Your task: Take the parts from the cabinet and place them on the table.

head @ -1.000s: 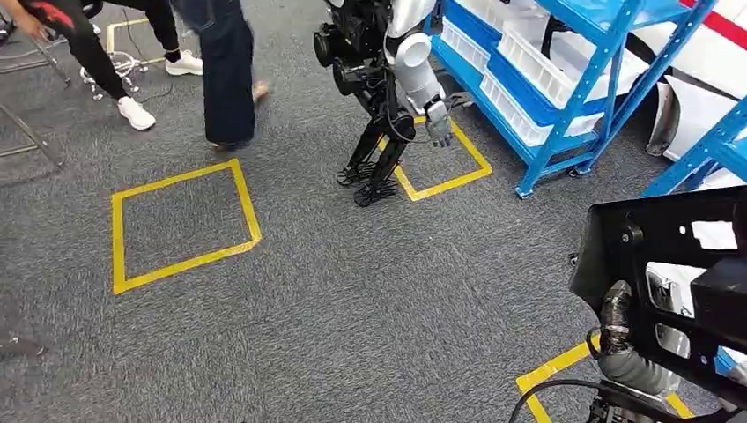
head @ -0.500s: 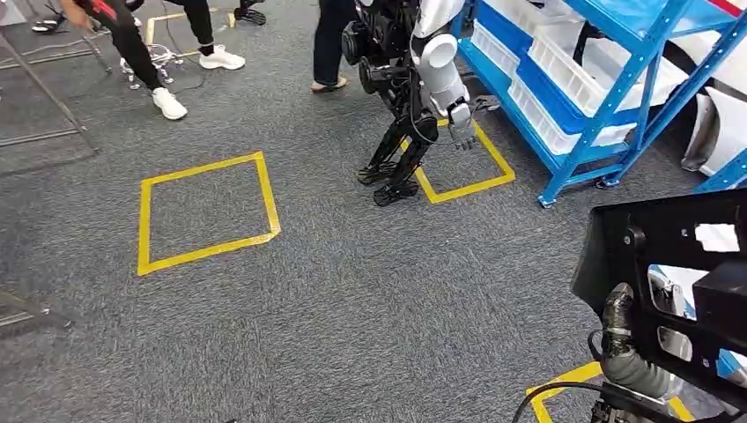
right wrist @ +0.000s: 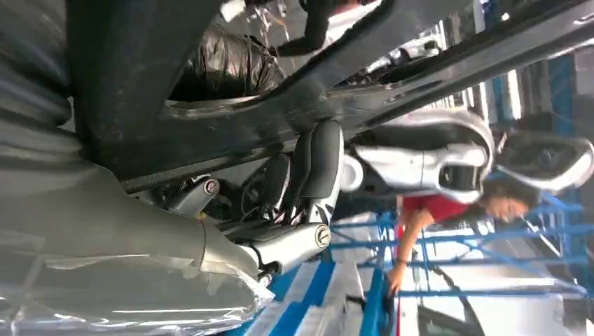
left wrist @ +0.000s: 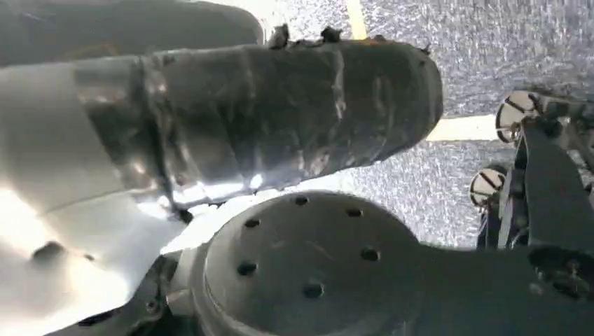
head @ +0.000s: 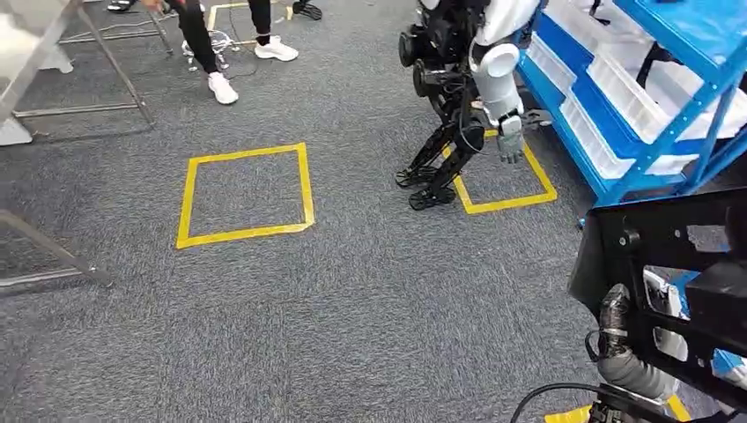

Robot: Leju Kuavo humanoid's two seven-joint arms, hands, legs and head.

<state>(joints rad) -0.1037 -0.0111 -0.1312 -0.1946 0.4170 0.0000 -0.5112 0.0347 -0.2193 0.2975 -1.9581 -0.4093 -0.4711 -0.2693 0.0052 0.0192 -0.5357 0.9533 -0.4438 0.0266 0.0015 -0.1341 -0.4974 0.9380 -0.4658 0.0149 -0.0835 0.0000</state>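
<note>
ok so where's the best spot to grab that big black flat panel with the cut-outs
Probably by a bar beside one of its cut-outs, coming from below its near edge. The big black flat panel is thin and wide, so the openings let fingers hook round a bar. The right hand grips such a bar in the right wrist view.

Black part [head: 678,264] cut by frame edge, hides right robot hand [right wrist: 308,182]; grip unclear.
</note>
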